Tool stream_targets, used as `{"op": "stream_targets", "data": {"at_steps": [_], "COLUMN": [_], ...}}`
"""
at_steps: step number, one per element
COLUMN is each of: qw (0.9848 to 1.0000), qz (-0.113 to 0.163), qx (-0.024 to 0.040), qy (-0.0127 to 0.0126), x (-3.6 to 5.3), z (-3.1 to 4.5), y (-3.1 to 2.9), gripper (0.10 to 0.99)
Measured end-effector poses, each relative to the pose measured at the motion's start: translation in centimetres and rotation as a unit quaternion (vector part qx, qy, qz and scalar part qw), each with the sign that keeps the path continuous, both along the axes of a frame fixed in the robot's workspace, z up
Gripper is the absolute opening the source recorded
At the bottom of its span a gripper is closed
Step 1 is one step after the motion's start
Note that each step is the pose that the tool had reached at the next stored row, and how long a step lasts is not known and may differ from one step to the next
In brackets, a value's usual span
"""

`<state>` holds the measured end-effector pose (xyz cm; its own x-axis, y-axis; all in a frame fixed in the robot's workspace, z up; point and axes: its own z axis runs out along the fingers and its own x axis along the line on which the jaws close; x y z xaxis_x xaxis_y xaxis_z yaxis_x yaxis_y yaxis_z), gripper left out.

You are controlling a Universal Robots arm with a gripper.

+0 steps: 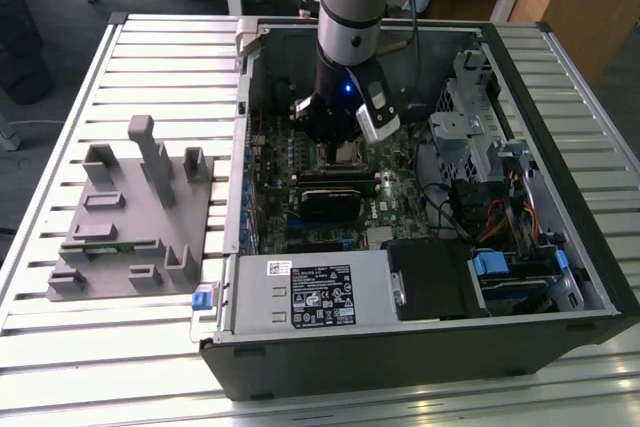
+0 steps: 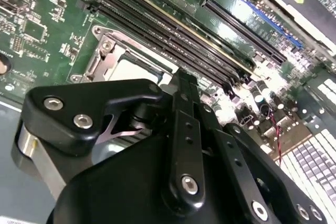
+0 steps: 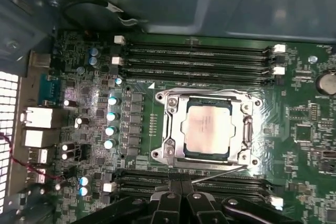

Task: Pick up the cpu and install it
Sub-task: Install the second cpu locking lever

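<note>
The cpu (image 3: 208, 128) lies flat inside the socket (image 3: 170, 129) on the motherboard (image 3: 304, 129). The tool (image 3: 181, 195) hovers just beside it, fingers pressed together, holding nothing.

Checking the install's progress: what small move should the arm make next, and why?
Probably a short straight lift: the cpu already lies flat inside the socket frame, and the gripper sits clear beside it.

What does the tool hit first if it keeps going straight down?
Likely the socket's edge below the tool; depth is unclear, so the memory slots beside it are possible.
</note>
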<state>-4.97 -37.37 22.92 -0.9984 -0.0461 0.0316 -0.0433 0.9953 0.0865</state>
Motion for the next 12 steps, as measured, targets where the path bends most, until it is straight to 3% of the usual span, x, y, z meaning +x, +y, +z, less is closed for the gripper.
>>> {"op": "stream_targets", "data": {"at_steps": [4,8,12], "qw": [1.0000,0.9998,0.9997], "qz": [0.000,0.000,0.000], "qx": [0.0005,0.0176,0.0244], "qy": [0.0024,0.0024,0.0024], "x": [0.00,-0.04,-0.15], "z": [-0.48,-0.54,-0.61], "y": [-0.02,-0.38,-1.15], "gripper": [0.106,0.106,0.106]}}
